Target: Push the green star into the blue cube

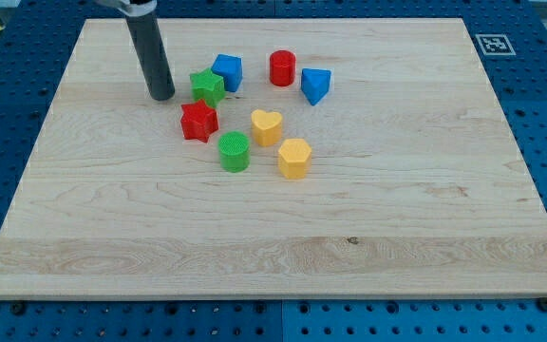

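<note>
Dark and bare, gripping nothing, my tip (pixel 162 96) sat on the wooden board (pixel 397 237) just left of the green star (pixel 207 86), which was touching the blue cube (pixel 227 71) on its right.

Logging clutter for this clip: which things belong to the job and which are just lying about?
Job: green star; blue cube, touching it at the view's right; my tip, left of the star.

Lying about: red star, red cylinder, blue wedge, green cylinder, yellow heart, yellow block.
</note>
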You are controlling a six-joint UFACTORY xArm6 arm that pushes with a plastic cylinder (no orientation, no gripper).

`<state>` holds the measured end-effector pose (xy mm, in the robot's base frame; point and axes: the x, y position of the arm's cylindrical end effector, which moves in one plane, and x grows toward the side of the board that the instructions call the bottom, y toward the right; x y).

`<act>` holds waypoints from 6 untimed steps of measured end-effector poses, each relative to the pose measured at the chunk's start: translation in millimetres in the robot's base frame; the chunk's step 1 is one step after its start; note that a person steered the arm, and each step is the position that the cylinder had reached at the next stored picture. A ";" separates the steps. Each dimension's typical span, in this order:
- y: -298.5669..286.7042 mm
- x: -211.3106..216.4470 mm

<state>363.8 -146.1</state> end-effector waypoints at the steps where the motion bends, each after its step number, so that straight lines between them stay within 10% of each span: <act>1: 18.9 6.5; 6: 52.4 -26.0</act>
